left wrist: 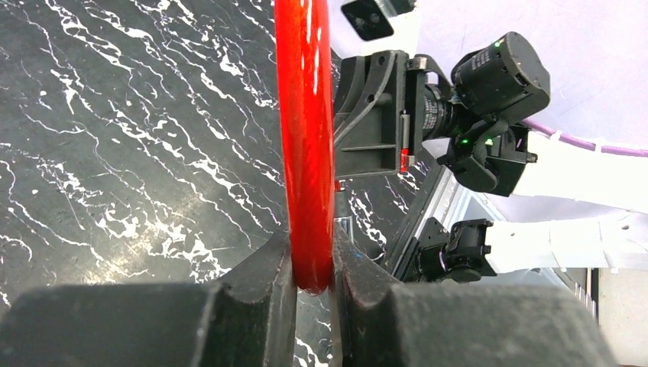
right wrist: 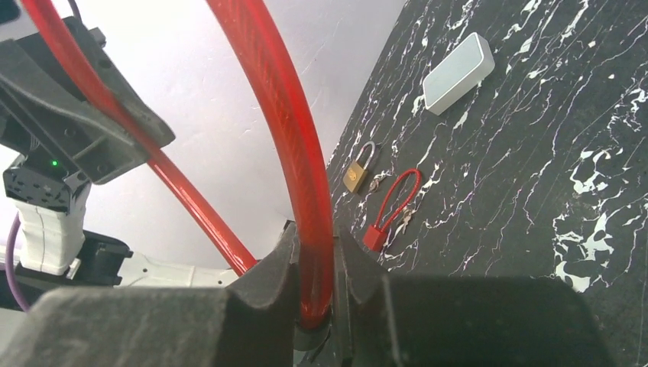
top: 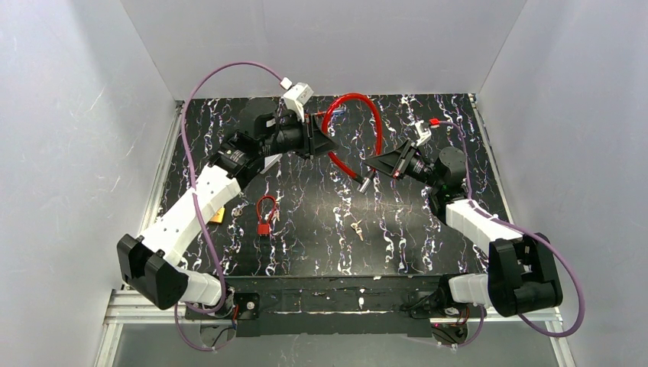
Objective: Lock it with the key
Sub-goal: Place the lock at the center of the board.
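From above, my left gripper and right gripper face each other over the far middle of the table. The red cable arches between them, clear of the table, and each gripper holds one part of it. A key lies on the table nearer my bases. A small red lock and a brass padlock lie to the left of it.

In my left wrist view, my left gripper is closed on the cable, with a finger pressed against each side. The right gripper sits just beyond the cable.

In my right wrist view, my right gripper is clamped on the cable, which rises out of the fingers and curves off to the left gripper. On the table lie the brass padlock, the red lock beside it, and a white box farther off.
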